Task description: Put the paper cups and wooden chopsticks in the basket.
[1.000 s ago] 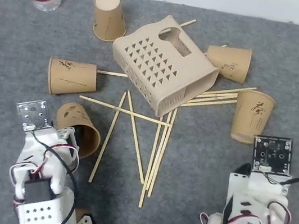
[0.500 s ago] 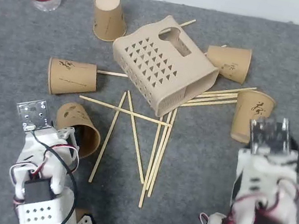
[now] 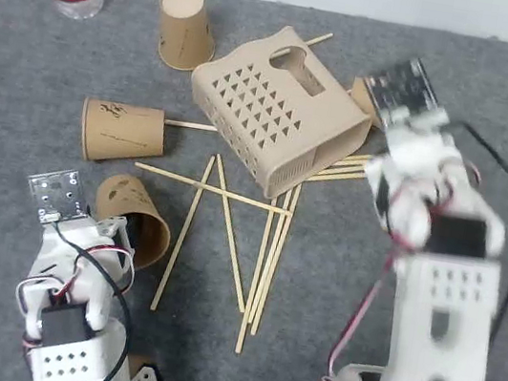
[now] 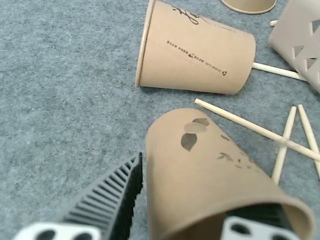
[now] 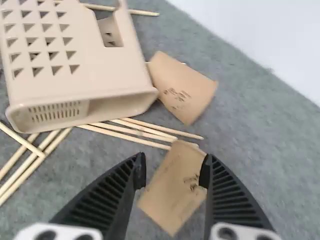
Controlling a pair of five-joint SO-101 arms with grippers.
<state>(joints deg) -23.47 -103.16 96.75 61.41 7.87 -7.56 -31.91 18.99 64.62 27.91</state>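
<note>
**Right gripper well above a tipped paper cup, no hold made**

Finding: in the right wrist view the right gripper (image 5: 172, 162) is half open and holds nothing. Its ribbed black fingers are high above a paper cup (image 5: 175, 192) lying on its side. That cup lies just beside the loose wooden chopsticks (image 5: 145, 131) that fan out from under the basket (image 5: 70, 75). A second cup (image 5: 182, 93) lies close against the basket's end.

The left gripper (image 3: 122, 231), lower left of the high view, is also parted. A third cup (image 4: 210, 175) sits close between its fingers, and no clamping is evident.

Recommendation: lower squarely over the cup's mid-body and close gently. Thin paper walls will likely crush or squirt sideways under a hard or off-centre pinch, and the tapered cone may roll. Keep the fingertips clear of the neighbouring sticks.

Materials: the cups are tan paper, smooth, conical and printed. The chopsticks are pale, slender, round wood. The basket is stiff beige plastic pierced with triangles and a handle slot, and it lies tipped over at upper centre of the high view. It will probably need righting. The surface is grey napped carpet (image 3: 503, 85), which offers good friction.
</note>
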